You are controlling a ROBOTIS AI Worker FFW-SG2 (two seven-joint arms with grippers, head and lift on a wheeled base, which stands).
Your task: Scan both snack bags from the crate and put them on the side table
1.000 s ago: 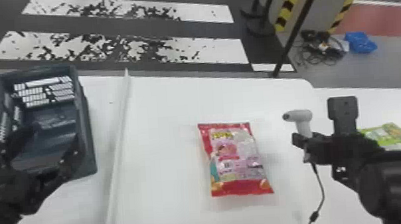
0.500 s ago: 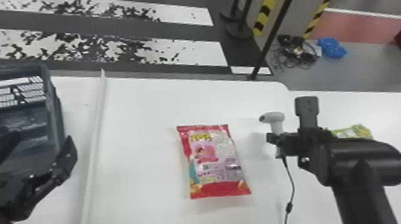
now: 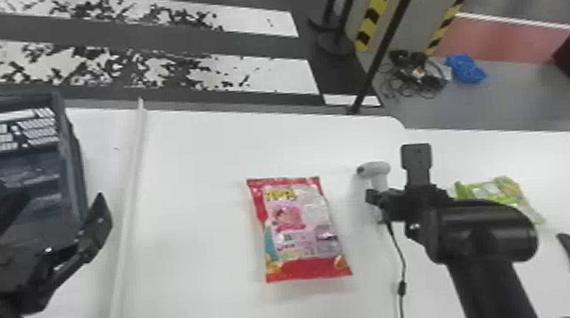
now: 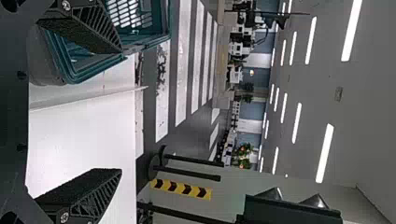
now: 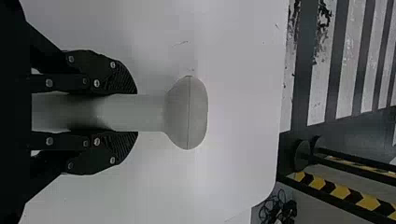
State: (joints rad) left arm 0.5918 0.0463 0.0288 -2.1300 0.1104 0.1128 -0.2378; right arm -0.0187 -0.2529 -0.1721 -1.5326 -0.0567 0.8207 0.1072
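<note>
"Right fingers (image 5: 119,77) first: what have they got?"

"They're closed in on the handle of the scanner (image 5: 187,112), one each side, with its head sticking out past the tips. Left fingers (image 3: 98,224) are spread wide over by the crate (image 3: 74,169), nothing between them."

"And the bag to be handled?"

"I'd say the pink snack bag (image 3: 300,226). It lies flat on the counter (image 3: 195,176), to the robot's left of the scanner and slightly nearer the robot, between it and the divider strip (image 3: 131,194)."

"Which way does it run?"

"Long axis roughly away from the robot, near end angled a touch to the right. The scanner's nose points left, towards the bag's side of the counter."

"So which arm is closer?"

"Right, clearly. The left would have to cross the strip. My guess is that the scanner gets set down and let go here, and the right hand then goes to the bag."

"What about the other one?"

"Green snack bag (image 3: 513,189), out beyond the right arm, on what I take for the side table (image 3: 559,177). Probably done."
</note>
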